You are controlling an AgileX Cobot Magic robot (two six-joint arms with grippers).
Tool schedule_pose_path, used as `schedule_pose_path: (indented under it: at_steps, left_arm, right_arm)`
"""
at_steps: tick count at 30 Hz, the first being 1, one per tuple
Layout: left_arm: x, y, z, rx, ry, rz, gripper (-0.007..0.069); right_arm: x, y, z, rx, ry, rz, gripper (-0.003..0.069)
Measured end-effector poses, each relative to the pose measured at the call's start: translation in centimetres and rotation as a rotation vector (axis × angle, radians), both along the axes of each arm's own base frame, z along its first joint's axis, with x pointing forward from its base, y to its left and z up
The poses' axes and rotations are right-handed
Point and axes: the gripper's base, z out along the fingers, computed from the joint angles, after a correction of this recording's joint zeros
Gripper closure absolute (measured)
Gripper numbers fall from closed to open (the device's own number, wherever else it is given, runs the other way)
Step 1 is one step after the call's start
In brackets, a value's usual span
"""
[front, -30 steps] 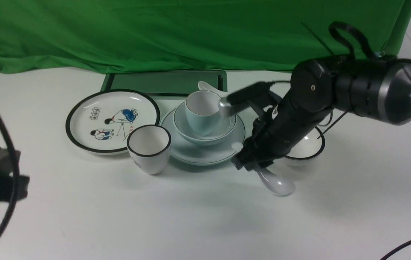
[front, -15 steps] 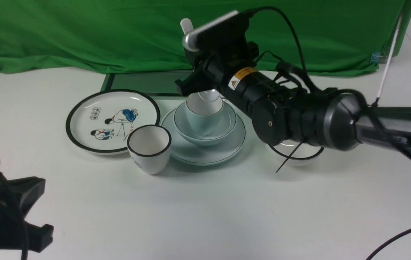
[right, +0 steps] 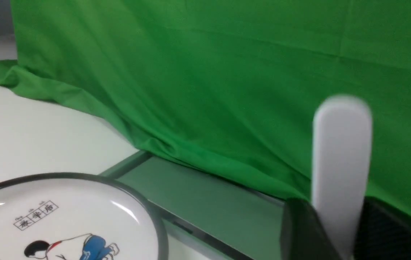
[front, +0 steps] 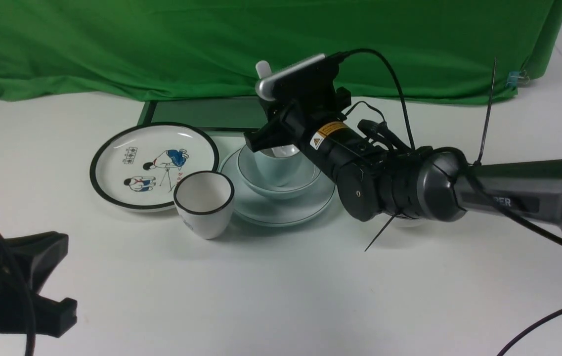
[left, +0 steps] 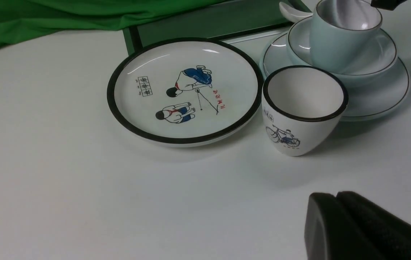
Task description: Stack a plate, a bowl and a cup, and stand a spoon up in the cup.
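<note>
Front view: the plate (front: 281,212), bowl (front: 290,187) and cup (front: 276,170) are stacked at the middle of the table (front: 281,296). The spoon (front: 262,67) is held upright over them, pinched by the right claw (front: 272,136), with its scoop dipped inside the cup. The last step is judged to be in hand: the spoon is to be lowered until it rests, released, and the claw lifted straight up so that the cup is not tipped. The left claw (front: 38,277) is seen low at the near left, shut and empty. A yellow warning label (front: 327,134) is stuck on the right arm (front: 409,188), too small to be read. The letters "ER" are made out further along.

Left wrist view: the scoop is seen, white, inside the cup. Boxed Chinese characters and red marks are printed on the cartoon plate (left: 227,72), and a bicycle is drawn on the black-rimmed cup (left: 303,137).

Right wrist view: the spoon handle is gripped between two black fingers (right: 299,234). Three boxed characters are shown on the cartoon plate, not surely readable.
</note>
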Motion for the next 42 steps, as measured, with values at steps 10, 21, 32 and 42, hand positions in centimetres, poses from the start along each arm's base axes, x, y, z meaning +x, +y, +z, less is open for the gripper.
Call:
schedule_pose_path:
  at_steps: [10, 21, 32, 42]
  left_arm:
    - [-2.9, 1.1, 3.5, -0.029, -0.132, 0.020, 0.0658]
    - [-7.7, 2.2, 2.1, -0.077, -0.455, -0.025, 0.0658]
    - [-8.0, 1.8, 0.6, -0.065, -0.624, -0.074, 0.0656]
    - [-8.0, 1.8, 0.5, -0.063, -0.625, -0.074, 0.0656]
  right_arm:
    - [-4.5, -2.2, 8.8, -0.339, 0.157, 0.155, 0.0508]
    - [-16.3, -10.8, 24.7, -0.360, 0.069, 0.155, 0.0645]
    - [-26.9, -19.3, 19.5, -0.262, 0.108, 0.055, 0.0645]
    - [-32.3, -22.1, 7.2, 0.064, -0.103, 0.116, 0.0641]
